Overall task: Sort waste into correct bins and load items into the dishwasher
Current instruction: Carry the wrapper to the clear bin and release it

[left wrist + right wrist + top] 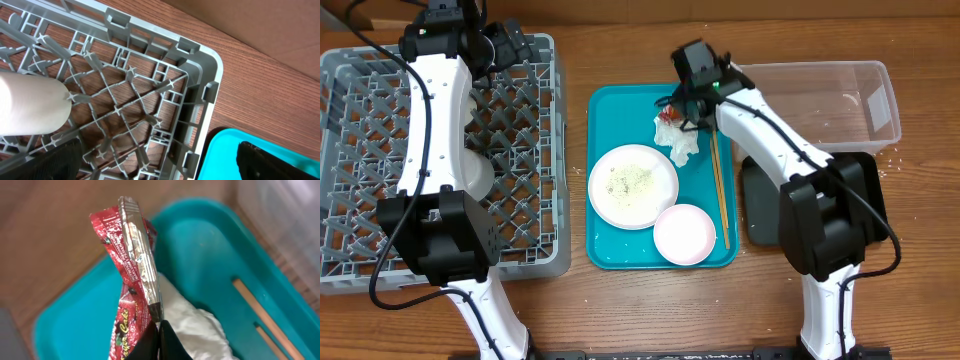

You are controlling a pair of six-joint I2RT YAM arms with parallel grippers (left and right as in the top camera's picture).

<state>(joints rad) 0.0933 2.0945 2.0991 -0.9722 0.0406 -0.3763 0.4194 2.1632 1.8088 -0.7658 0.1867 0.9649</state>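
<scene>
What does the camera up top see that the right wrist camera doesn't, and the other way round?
Only the overhead view shows the white plate with rice grains, the pale bowl and the black tray. Only the right wrist view shows the red wrapper's shiny crimped edge and printing up close, pinched in the shut right gripper. Both show the teal tray, the white napkin, the chopsticks and the wrapper.
</scene>
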